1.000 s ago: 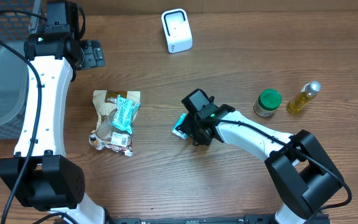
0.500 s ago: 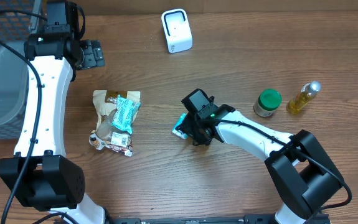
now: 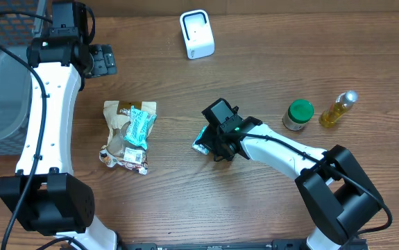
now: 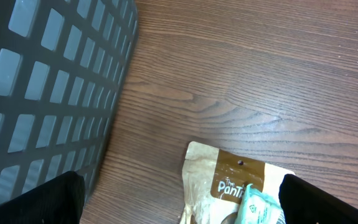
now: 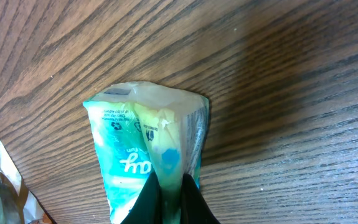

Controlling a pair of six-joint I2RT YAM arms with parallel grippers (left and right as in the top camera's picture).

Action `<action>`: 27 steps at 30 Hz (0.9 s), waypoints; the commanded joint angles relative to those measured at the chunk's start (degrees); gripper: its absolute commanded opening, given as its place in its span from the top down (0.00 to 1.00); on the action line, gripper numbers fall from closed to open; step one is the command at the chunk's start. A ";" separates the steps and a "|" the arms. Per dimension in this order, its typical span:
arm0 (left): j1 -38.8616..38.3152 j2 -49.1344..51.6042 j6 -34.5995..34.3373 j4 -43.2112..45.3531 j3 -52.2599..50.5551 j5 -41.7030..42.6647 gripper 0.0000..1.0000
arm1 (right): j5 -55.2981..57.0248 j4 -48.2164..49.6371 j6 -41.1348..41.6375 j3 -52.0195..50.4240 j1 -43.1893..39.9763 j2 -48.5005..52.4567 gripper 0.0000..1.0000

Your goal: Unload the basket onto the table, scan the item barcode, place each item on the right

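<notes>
Right gripper (image 5: 169, 194), looser before, now tight on one teal packet (image 5: 129, 143); left gripper (image 3: 104, 60) wide apart; one scanner (image 3: 197, 34).

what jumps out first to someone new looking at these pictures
The right gripper, shut on a small teal packet at mid-table, draws the eye first. Then the white scanner standing at the far edge, and a green-lidded jar beside a yellow bottle on the right.

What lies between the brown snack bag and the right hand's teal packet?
Only bare wooden table separates brown snack bag and teal packet; overhead view shows it.
</notes>
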 commanded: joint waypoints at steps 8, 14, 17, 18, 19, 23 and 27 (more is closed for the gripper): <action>-0.13 -0.87 0.81 0.07 1.05 -0.39 0.01 | 2.75 -0.22 -0.26 -0.68 0.22 0.57 0.96; -0.13 -0.87 0.81 0.07 1.05 -0.39 0.01 | 2.27 -0.22 -0.24 -0.68 0.24 0.57 0.96; -0.13 -0.87 0.81 0.07 1.05 -0.39 0.01 | 2.27 -0.22 -0.24 -0.68 0.24 0.57 0.96; -0.13 -0.87 0.81 0.07 1.05 -0.39 0.01 | 2.27 -0.20 -0.22 -0.68 0.24 0.57 0.96; -0.13 -0.87 0.81 0.07 1.05 -0.39 0.00 | 2.27 -0.20 -0.22 -0.68 0.22 0.57 0.96; -0.13 -0.87 0.79 0.07 1.05 -0.39 0.00 | 2.27 -0.20 -0.22 -0.68 0.22 0.57 0.96; -0.13 -0.87 0.81 0.07 1.05 -0.39 0.00 | 2.27 -0.17 -0.22 -0.68 0.22 0.57 0.96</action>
